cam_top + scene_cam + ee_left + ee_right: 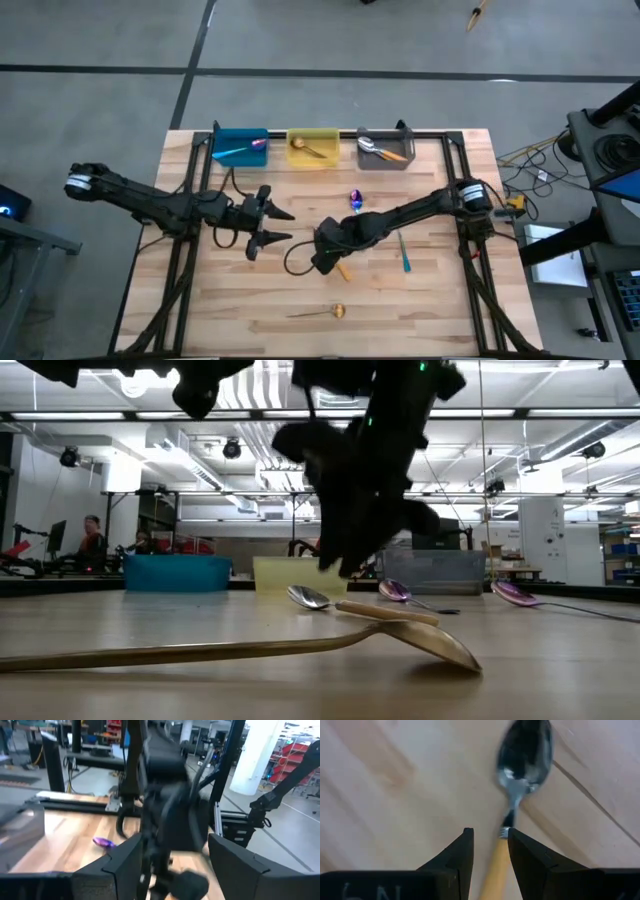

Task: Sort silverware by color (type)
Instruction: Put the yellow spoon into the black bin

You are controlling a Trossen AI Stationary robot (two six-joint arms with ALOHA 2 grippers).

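Four spoons remain unsorted on the counter [240, 290], three lie binned; right gripper [490, 842] straddles the orange-handled spoon [522, 760] at centre, jaws not clenched, while the left gripper [272, 227] waits released.

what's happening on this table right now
The right gripper is down at mid-table with its fingers on either side of the orange handle of a silver spoon that lies on the wood. The left gripper hangs open nearby. The blue, yellow and gray bins each hold a spoon; a gold spoon and others remain loose.
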